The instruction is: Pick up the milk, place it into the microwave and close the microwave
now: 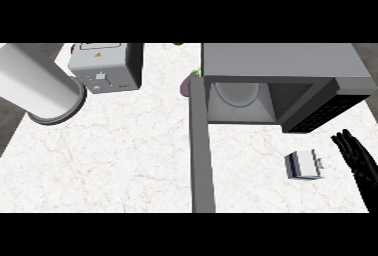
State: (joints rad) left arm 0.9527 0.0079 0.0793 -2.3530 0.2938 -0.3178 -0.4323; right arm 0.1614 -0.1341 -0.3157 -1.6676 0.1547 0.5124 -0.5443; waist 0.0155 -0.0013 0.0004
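Observation:
A small white milk carton (303,165) stands on the marble counter in front of the microwave (284,75). The microwave's door (201,150) is swung wide open toward me, and a glass turntable (236,93) shows inside the cavity. My right hand (357,156) is at the right edge of the view, fingers straight and pointing up, a short gap to the right of the carton and not touching it. My left hand does not show.
A white toaster (105,67) stands at the back left. A large white cylinder (40,87) lies at the far left. A dark purple object (186,85) peeks out behind the door's hinge. Bare marble counter (103,160) spreads left of the door.

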